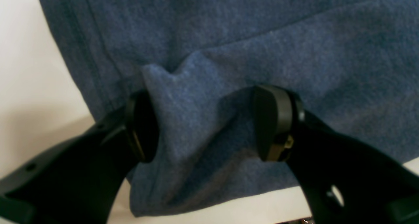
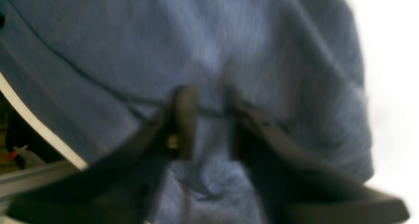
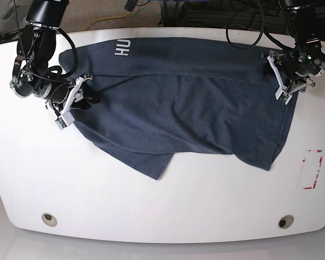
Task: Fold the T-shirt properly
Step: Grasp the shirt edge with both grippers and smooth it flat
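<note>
Here the T-shirt [image 3: 179, 103] is lying spread across the table's [image 3: 162, 206] far half. Only the left wrist view is showing the left gripper [image 1: 204, 124] pinching a raised fold; blur is hiding whether the parted right gripper [image 2: 211, 119] is holding cloth.

I see a white table [image 3: 162, 200] with rounded corners filling most of the base view; two small round holes sit near its front edge, one hole [image 3: 49, 219] toward the left corner and another hole [image 3: 285, 221] toward the right corner. Near the table's right edge I can make out a red rectangular outline [image 3: 312, 169], its lines broken and patchy; beyond the far edge, dark cables [image 3: 244, 16] and a yellow cord [image 3: 105, 21] lie on a dark floor.
</note>
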`<state>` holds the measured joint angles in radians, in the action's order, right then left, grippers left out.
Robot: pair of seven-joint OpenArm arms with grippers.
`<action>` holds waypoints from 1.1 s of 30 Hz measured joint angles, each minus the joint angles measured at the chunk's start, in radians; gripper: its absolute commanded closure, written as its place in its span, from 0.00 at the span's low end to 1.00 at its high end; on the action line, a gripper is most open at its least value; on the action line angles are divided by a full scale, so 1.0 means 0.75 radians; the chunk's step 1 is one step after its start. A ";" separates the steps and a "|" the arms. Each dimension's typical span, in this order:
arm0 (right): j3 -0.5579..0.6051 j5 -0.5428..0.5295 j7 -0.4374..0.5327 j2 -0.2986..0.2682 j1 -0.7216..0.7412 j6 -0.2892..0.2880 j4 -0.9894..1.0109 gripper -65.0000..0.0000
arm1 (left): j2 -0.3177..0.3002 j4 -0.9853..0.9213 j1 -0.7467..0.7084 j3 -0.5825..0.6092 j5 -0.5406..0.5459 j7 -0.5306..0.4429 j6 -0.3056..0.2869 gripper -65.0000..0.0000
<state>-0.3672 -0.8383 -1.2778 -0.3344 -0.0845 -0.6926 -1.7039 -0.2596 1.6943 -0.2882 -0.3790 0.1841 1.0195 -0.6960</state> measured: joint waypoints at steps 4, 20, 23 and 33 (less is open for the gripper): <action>0.001 -0.003 -0.007 -0.006 -0.047 0.000 0.041 0.42 | -0.002 -0.001 0.000 0.000 0.001 0.000 0.000 0.39; 0.011 0.210 0.003 0.054 -0.079 0.001 0.060 0.84 | -0.002 -0.038 -0.016 -0.004 0.016 -0.102 -0.001 0.39; 0.009 0.211 0.003 0.067 -0.074 0.001 0.060 0.99 | -0.003 -0.040 -0.015 -0.004 0.019 -0.106 -0.001 0.39; -0.023 0.202 0.063 0.084 -0.074 0.000 0.059 1.00 | -0.002 -0.041 -0.018 -0.004 0.021 -0.111 -0.001 0.39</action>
<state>-0.3843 -0.6865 -1.2308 -0.2710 -0.1398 -0.6926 -1.6596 -0.2611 1.6638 -0.3016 -0.3817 0.1997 0.9360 -0.6964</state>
